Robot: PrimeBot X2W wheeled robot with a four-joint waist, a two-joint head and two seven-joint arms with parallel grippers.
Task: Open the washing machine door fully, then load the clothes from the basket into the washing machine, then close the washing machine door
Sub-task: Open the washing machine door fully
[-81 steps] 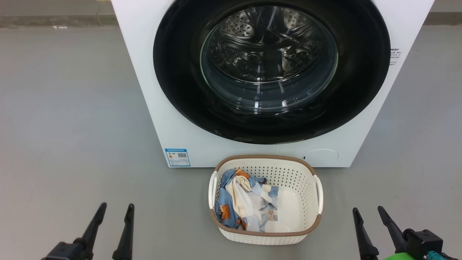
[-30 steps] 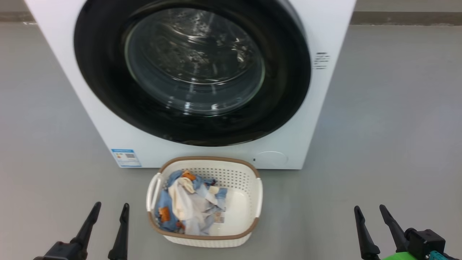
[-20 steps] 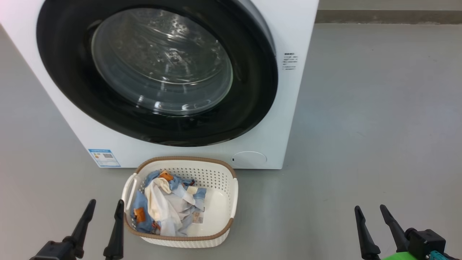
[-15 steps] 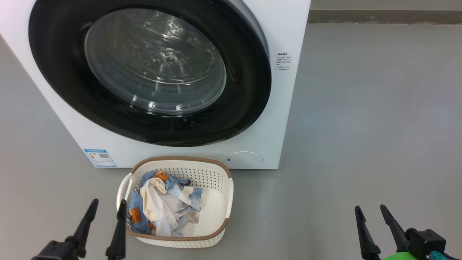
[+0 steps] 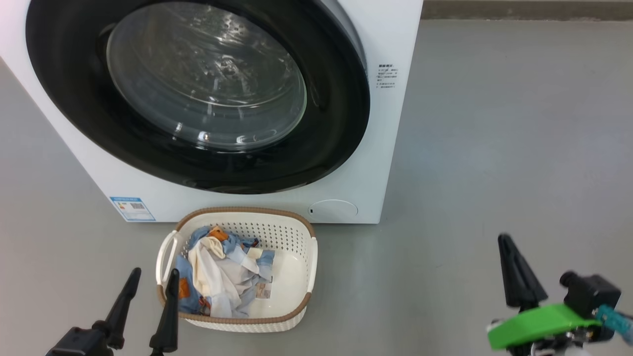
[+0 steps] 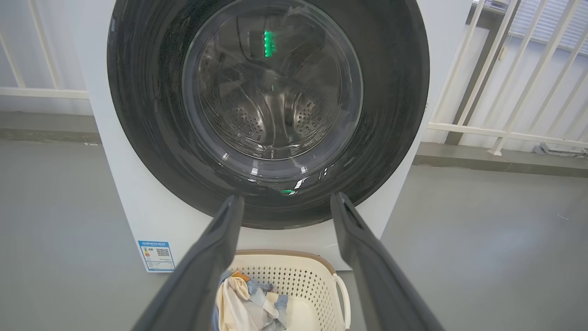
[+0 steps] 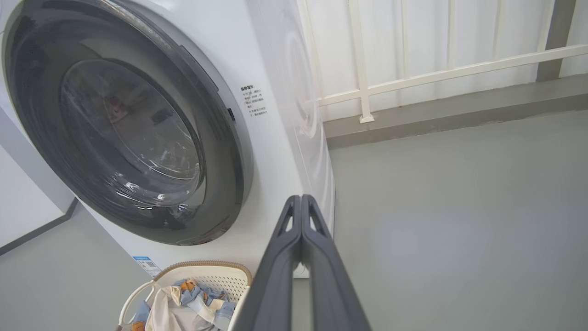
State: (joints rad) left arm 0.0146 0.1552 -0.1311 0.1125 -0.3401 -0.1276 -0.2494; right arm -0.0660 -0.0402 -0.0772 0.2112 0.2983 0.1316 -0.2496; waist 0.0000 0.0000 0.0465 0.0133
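Glass bulged at the centre of the washing machine door [image 5: 203, 84], a round glossy black disc that sat shut, flush against the front of the washing machine [image 5: 390, 39]. Through the window the perforated steel drum [image 6: 271, 110] showed. The white cabinet carried a blue energy sticker [image 5: 132, 208] at its lower left corner, a round service cap [image 5: 333, 209] at its lower right, and a small block of printed text [image 5: 386, 75] beside the door's right edge.

On the floor [image 5: 494, 148] just in front of the machine, below the door's lowest point and left of the service cap, stood the basket [image 5: 296, 232]. The clothes [image 5: 217, 277] lay heaped in its left half, light blue with orange-brown patches and cream and white pieces on top. The right half of its bottom was bare apart from a paper label [image 5: 263, 292].

The left gripper [image 5: 155, 272] hung at the basket's near left corner with its fingers spread wide and nothing between them. In the head view its right finger overlapped the basket's rim; whether it touched could not be told. In the left wrist view those fingers framed the door's lower edge, with the basket beneath them.

The right gripper [image 5: 505, 242] was over bare floor, well apart from the basket, with its two fingers pressed together and empty. A green part [image 5: 539, 321] sat at its wrist. In the right wrist view its tips pointed at the machine's right front corner, and a white railing [image 7: 413, 73] ran behind.
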